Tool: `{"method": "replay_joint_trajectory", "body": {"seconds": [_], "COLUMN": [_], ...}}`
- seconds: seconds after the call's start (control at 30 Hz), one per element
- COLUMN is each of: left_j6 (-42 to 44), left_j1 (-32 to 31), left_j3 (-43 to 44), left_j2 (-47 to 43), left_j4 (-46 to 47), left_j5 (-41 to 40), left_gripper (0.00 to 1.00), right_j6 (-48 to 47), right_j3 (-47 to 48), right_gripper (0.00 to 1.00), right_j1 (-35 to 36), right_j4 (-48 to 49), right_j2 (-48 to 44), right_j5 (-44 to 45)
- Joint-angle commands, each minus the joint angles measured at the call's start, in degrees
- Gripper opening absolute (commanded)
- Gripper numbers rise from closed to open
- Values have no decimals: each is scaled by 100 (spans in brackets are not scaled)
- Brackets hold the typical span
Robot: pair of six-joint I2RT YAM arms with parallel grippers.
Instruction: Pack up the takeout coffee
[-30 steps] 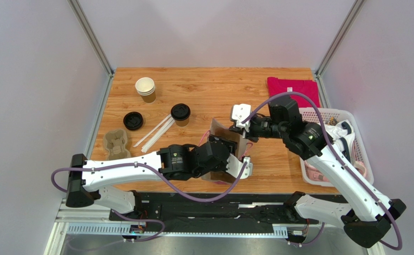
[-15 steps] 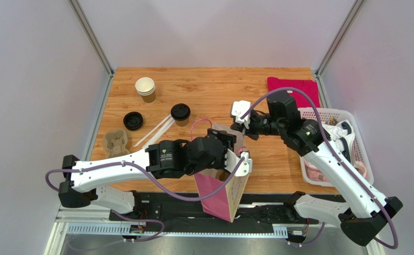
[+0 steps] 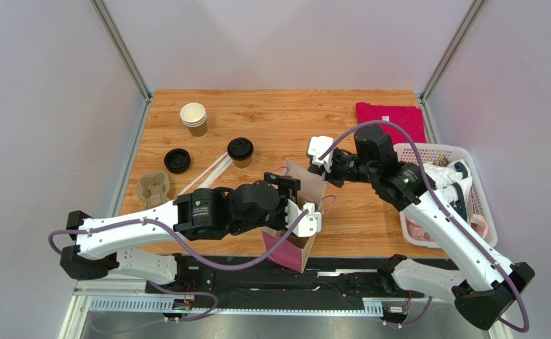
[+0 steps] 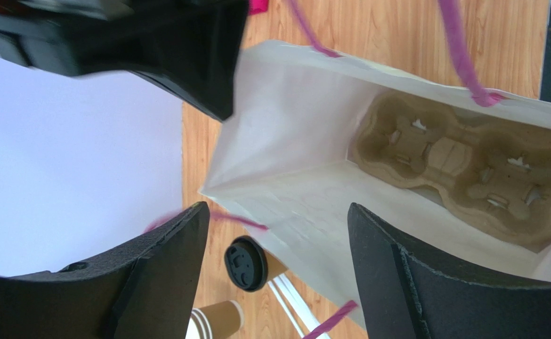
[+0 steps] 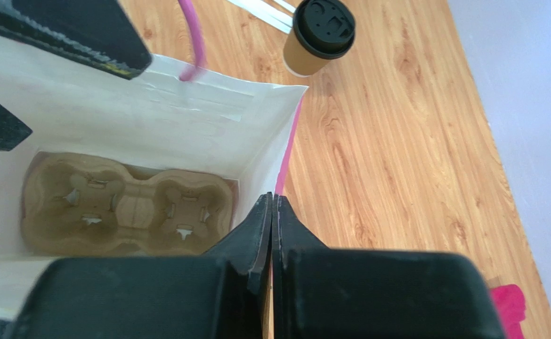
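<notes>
Moved: the left arm has risen, staying over the bag. The paper bag (image 3: pixel 310 185), which hung far out over the near edge half a second ago, now shows less of its pink side past that edge. The right arm has hardly shifted.
Left gripper (image 4: pixel 277 208): released, fingers spread wide, facing the bag's open mouth with nothing held between them.
Right gripper (image 5: pixel 271 201): clenched, fingers pressed together on the bag's rim midway along its far short side.
Paper bag: cream with pink handles, at the near edge near the middle, mouth open.
Cup carrier (image 5: pixel 126 205): grey-brown pulp, flat on the bottom of the bag, both pockets empty.
Takeout coffee (image 3: pixel 241 150): upright on the worktop left of centre, black lid on, outside the bag and apart from both grippers.
Straws (image 3: pixel 207 173): two white ones just beside the coffee, on its near left.
Left edge: a second pulp carrier (image 3: pixel 152 189), with a loose black lid (image 3: pixel 177 160) beyond it.
Far left: a stack of paper cups (image 3: pixel 194 119).
Right edge: a white basket (image 3: pixel 427 150); a pink cloth (image 3: pixel 391 116) at the far right corner.
</notes>
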Motion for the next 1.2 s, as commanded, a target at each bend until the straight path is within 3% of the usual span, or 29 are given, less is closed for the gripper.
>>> {"method": "replay_joint_trajectory", "body": {"seconds": [0.0, 0.33, 0.57, 0.6, 0.67, 0.7, 0.73, 0.8, 0.93, 1.03, 1.17], "left_j6": [-39, -741, -1741, -1883, -2277, -2358, -2385, -2412, -2920, -3352, -3458], "left_j1": [-19, 121, 480, 604, 1128, 1306, 1447, 1738, 2579, 3195, 3321], "left_j3": [-482, 122, 1335, 1389, 1407, 1355, 1258, 942, 573, 388, -16], "left_j2": [-284, -856, -768, -786, -865, -909, -953, -1084, -1330, -1445, -1682], "left_j4": [384, 938, 307, 158, -1, -80, -98, -81, -98, -256, -388], "left_j5": [113, 490, 833, 877, 1200, 1307, 1387, 1624, 2151, 3150, 3979], "left_gripper": [80, 80, 85, 86, 86, 87, 87, 92, 93, 94, 95], "right_j6": [145, 162, 259, 302, 408, 434, 461, 426, 382, 382, 224], "right_j3": [2, -288, -218, -113, 71, 281, 405, 616, 1379, 2099, 2856], "right_gripper": [0, 0, 0, 3, 20, 29, 47, 62, 68, 68, 69], "right_j1": [-21, -21, -48, -56, -65, -65, -65, -91, -100, -135, -144], "right_j4": [541, 813, 743, 691, 410, 296, 60, -205, -898, -1504, -2349], "right_j2": [-202, -324, -281, -255, -167, -62, 9, 193, 666, 1246, 1942], "right_j5": [148, 280, 280, 297, 350, 376, 402, 350, 437, 569, 359]}}
